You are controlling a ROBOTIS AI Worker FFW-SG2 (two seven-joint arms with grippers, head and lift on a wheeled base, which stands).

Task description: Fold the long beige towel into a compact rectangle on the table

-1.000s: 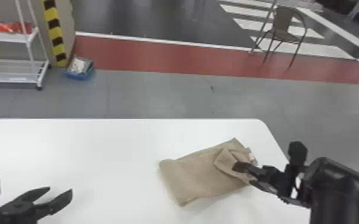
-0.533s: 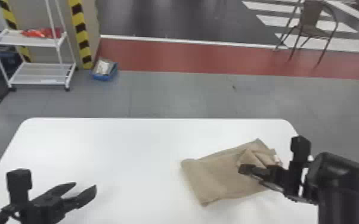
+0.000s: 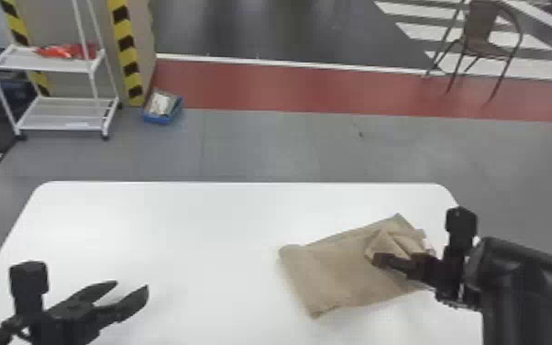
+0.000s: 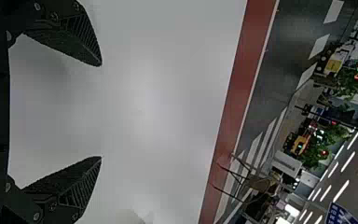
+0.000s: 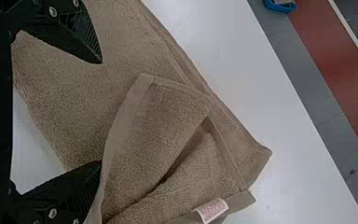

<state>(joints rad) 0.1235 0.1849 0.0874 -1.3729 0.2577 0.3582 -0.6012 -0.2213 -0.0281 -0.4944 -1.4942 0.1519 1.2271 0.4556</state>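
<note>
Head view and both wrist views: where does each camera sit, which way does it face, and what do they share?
Head view: on the head, looking forward and down over the table; left gripper and right arm show.
Left wrist view: on the left wrist, looking across the tabletop towards the red floor strip and chair; its own open fingers show.
Right wrist view: on the right wrist, looking down at the towel; right gripper shows, open.
Shared: head and right wrist views, the towel; head and left wrist views, the chair.

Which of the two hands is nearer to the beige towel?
The right hand, at the folded flap of the towel; the left hand is away, over the table.
</note>
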